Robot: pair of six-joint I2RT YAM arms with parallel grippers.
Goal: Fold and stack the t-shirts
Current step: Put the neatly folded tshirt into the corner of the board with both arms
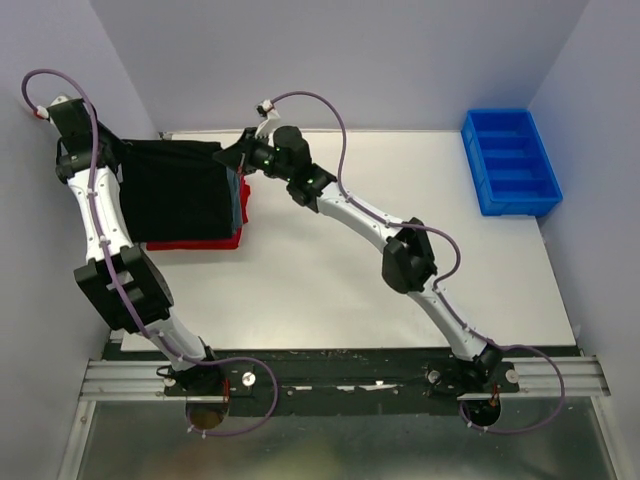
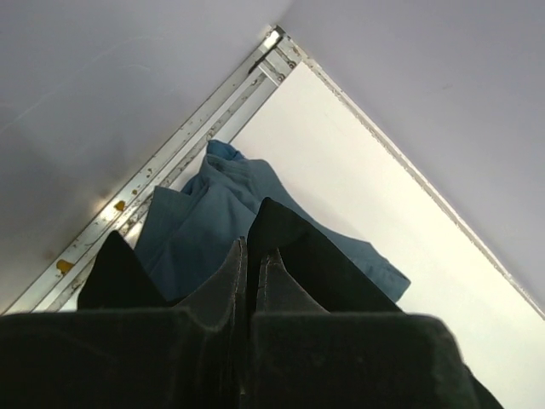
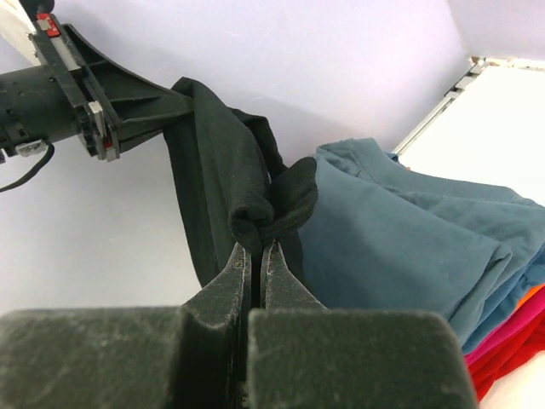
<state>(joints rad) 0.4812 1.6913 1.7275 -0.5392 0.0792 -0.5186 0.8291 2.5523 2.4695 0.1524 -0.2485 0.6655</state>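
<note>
Left pincer (image 2: pixel 251 256) is clenched on one edge of the black t-shirt (image 1: pixel 180 190). Right pincer (image 3: pixel 255 250) is clenched on a bunched fold of the same garment. The cloth spans between the two pincers and hangs below them. Directly beneath lies the grey-blue t-shirt (image 3: pixel 400 247), stacked on the red t-shirt (image 3: pixel 502 362), both resting on the table (image 1: pixel 350 290).

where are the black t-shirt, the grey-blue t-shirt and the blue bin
black t-shirt (image 1: pixel 180 190), top external view, middle of the spread cloth
grey-blue t-shirt (image 3: pixel 400 247), right wrist view, its flat upper face
blue bin (image 1: pixel 520 207), top external view, its near rim
</note>
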